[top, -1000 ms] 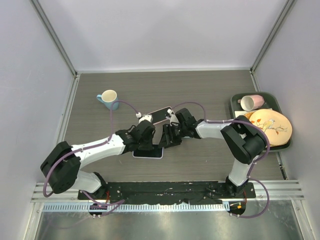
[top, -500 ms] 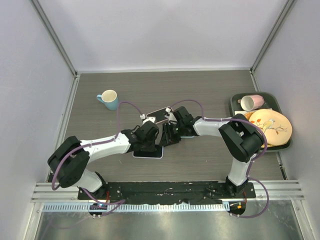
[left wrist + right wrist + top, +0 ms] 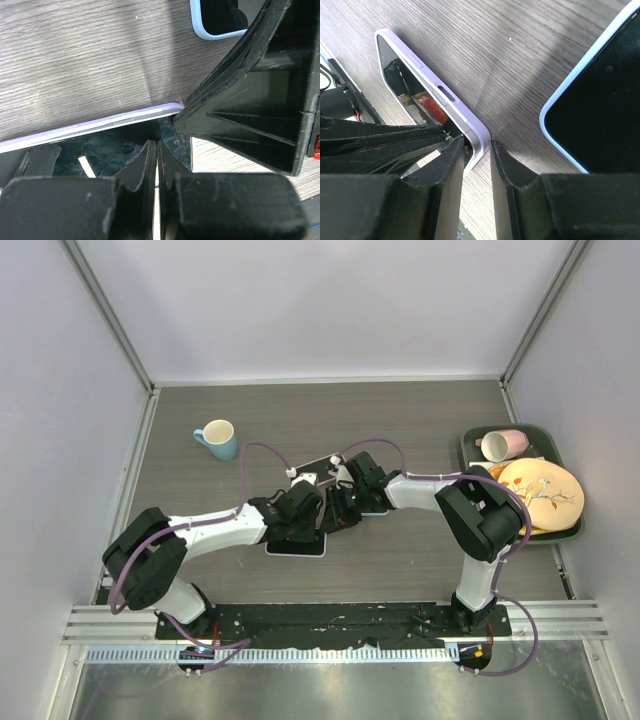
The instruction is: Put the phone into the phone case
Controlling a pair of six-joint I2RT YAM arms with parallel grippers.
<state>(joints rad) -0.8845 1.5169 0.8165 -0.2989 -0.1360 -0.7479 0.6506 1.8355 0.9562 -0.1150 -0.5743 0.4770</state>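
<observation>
The lavender-edged phone (image 3: 422, 82) lies on the wood table, dark screen up; in the top view only its near edge (image 3: 296, 549) shows below the arms. The phone case (image 3: 600, 115), light blue rim with black inside, lies just beyond it and shows in the left wrist view (image 3: 220, 22); in the top view it (image 3: 317, 464) is mostly hidden by the arms. My left gripper (image 3: 157, 146) is shut and empty, tips down on the phone's screen (image 3: 311, 510). My right gripper (image 3: 477, 145) is part open across the phone's corner, one finger on each side (image 3: 329, 512).
A teal mug (image 3: 216, 438) stands at the back left. A dark green tray (image 3: 468, 448) at the right edge holds a pink cup (image 3: 503, 444) and a patterned plate (image 3: 542, 492). The arms' base rail runs along the near edge.
The left arm has reached further right over the phone. The right gripper has partly closed at the phone's corner. The arms now cover most of the case.
</observation>
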